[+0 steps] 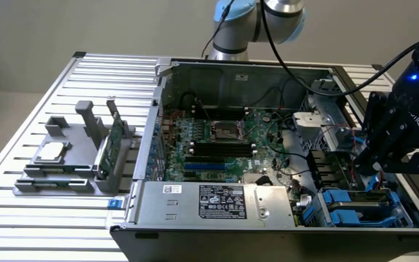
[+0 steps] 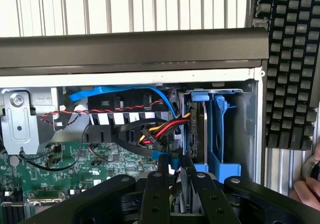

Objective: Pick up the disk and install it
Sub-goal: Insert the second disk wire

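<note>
In the exterior view, the gripper [image 1: 375, 164] is seen low over the drive bay [image 1: 359, 210], hemmed in by the case wall [image 1: 413, 218].

In the wrist view, the disk [image 2: 205, 129] is seen upright in its blue carrier inside the bay. The pincer is partly open. The power cables [image 2: 160, 131] just beside could be snagged.

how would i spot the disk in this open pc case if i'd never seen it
Start at the open computer case and go to its front corner on the exterior view's right, past the power supply. The disk sits there in the drive bay, below the gripper; its bright blue plastic carrier sets it apart from the green motherboard.
</note>
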Controlling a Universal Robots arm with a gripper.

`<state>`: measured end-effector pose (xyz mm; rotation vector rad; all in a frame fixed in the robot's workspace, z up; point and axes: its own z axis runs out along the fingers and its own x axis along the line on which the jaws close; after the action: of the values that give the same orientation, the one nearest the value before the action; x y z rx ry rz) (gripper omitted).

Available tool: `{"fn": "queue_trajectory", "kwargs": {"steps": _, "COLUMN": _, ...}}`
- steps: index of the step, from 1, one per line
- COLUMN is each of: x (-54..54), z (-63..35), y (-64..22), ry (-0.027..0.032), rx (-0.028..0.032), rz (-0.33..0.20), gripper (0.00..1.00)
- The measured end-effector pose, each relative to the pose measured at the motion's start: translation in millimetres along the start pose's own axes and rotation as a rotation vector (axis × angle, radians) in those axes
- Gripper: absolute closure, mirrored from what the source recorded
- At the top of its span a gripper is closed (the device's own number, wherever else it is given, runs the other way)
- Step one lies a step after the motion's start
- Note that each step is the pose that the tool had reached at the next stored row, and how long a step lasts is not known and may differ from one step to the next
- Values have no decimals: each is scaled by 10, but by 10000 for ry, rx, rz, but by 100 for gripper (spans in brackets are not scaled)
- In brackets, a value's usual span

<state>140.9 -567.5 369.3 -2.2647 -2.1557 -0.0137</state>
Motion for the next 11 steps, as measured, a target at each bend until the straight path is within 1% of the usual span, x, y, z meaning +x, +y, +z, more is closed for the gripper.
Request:
{"fn": "queue_trajectory", "kwargs": {"steps": 1, "x": 0, "z": 1, "y": 0, "ry": -1, "rx": 0, "rz": 0, "gripper": 77}}
{"fn": "queue_trajectory", "kwargs": {"steps": 2, "x": 0, "z": 2, "y": 1, "ry": -1, "rx": 0, "rz": -1, "gripper": 83}}
{"fn": "queue_trajectory", "kwargs": {"steps": 11, "x": -14, "z": 8, "y": 2, "ry": -6, "rx": 0, "rz": -2, "gripper": 84}}
